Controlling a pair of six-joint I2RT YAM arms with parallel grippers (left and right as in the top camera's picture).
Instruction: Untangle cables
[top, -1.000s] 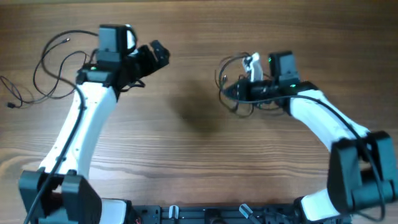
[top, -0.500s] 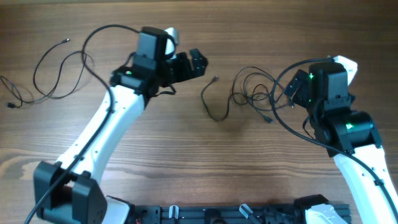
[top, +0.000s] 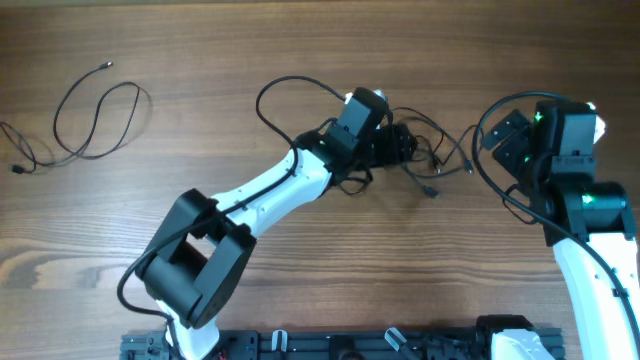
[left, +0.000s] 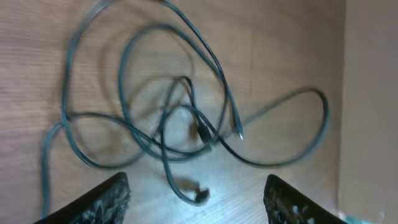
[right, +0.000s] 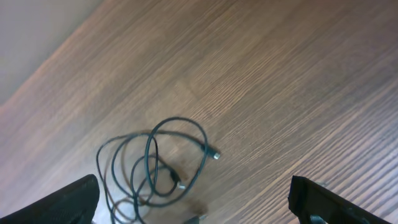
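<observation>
2 cable groups on the table (top: 250, 60). Cable tangle (top: 432, 152) sits centre-right; can't count its cords, 3 plug ends visible in the left wrist view. 1 loose cable (top: 95, 120) lies looped far left, well apart. Left gripper (top: 405, 140) is directly over the tangle, jaws wide, holding nothing. Right gripper (top: 503, 128) is near the tangle's right side, jaws wide, empty.

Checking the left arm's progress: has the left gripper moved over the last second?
Yes. The left gripper has travelled right, away from the loose cable at far left, to the tangled cables.
</observation>
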